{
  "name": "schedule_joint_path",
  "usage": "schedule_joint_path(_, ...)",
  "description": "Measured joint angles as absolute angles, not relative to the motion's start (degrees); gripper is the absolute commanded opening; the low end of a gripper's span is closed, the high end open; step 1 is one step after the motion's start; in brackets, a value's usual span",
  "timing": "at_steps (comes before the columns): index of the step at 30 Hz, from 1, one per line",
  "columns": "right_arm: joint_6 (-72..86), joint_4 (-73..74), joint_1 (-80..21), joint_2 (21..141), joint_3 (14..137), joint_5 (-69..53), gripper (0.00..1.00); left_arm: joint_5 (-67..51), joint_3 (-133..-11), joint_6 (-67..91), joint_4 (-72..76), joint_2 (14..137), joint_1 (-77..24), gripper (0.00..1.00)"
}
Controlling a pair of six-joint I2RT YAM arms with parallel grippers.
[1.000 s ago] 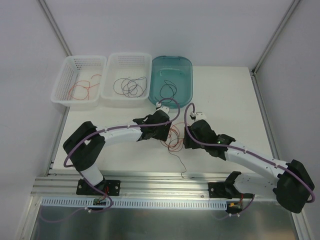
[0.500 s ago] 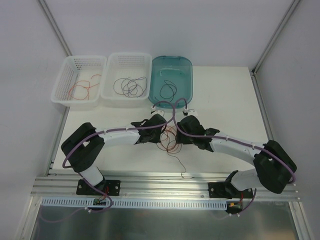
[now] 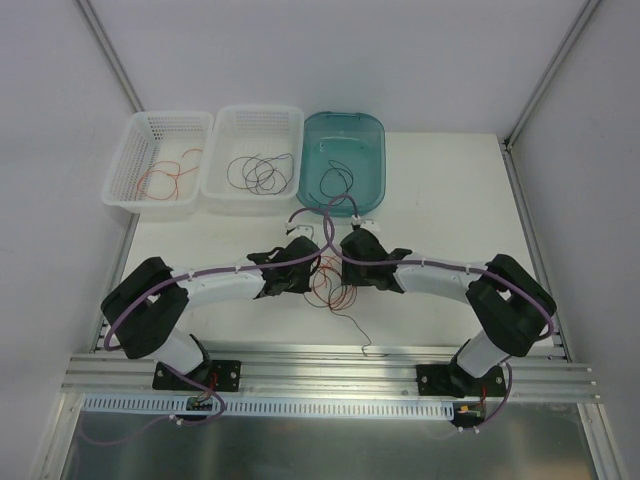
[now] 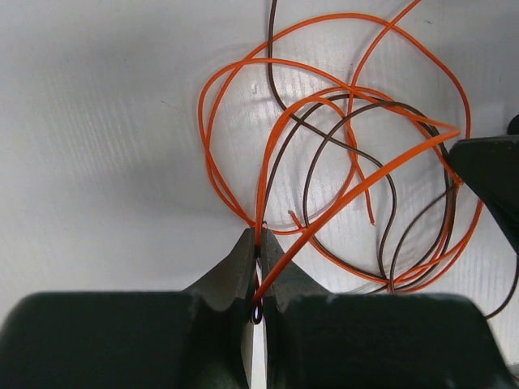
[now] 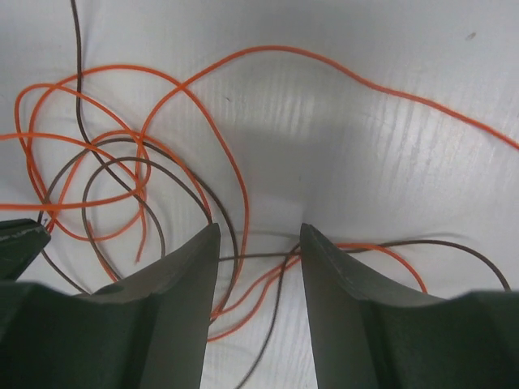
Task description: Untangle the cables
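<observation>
- White bench (image 3: 440,200) is carrying a left basket (image 3: 120,160) holding red-orange loops (image 3: 165,180), a middle basket (image 3: 225,135) holding black loops (image 3: 258,172), and a teal bin (image 3: 365,135) holding dark wire (image 3: 335,180).
- Tangled cables (image 3: 330,285) are lying mid-bench, one black tail (image 3: 355,325) trailing toward the near edge.
- Left gripper (image 4: 258,239) is pinching an orange strand (image 4: 357,190); right gripper (image 5: 259,235) is hovering open.

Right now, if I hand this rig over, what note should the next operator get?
Grippers: left gripper has its fingers shut on an orange cable. The right gripper is open and straddles strands without gripping any.
Things: the tangle of orange and dark cables lies on the table between the arms.
Done: red-orange cables are in the left basket, and black cables are in the middle basket.
Left: pull the tangle apart, then probably sort by colour.
</observation>
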State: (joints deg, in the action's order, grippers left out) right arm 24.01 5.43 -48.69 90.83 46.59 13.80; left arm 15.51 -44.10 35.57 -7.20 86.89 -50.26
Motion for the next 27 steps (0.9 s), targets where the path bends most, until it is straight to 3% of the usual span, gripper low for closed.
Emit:
schedule_joint_path(6,23.57,6.24,-49.63,93.58,49.01,15.79,0.4,15.77,-43.75,36.14,-7.22,85.84,-50.24,0.0)
schedule_joint_path(9,23.22,7.09,-49.65,93.67,49.19,16.6,0.3,16.88,-42.19,36.12,-7.49,83.74,-50.13,0.0)
schedule_joint_path(10,23.18,7.4,-49.65,93.65,49.19,16.97,0.2,17.23,-41.54,36.07,-7.77,82.65,-49.89,0.0)
schedule_joint_path(13,22.37,8.67,-49.63,93.49,49.19,18.26,0.05,17.5,-39.18,35.92,-8.14,78.89,-47.44,0.0)
schedule_joint_path(27,19.97,12.82,-43.03,85.62,42.57,17.78,0.01,18.24,-29.12,33.65,-11.73,60.64,-28.99,0.0)
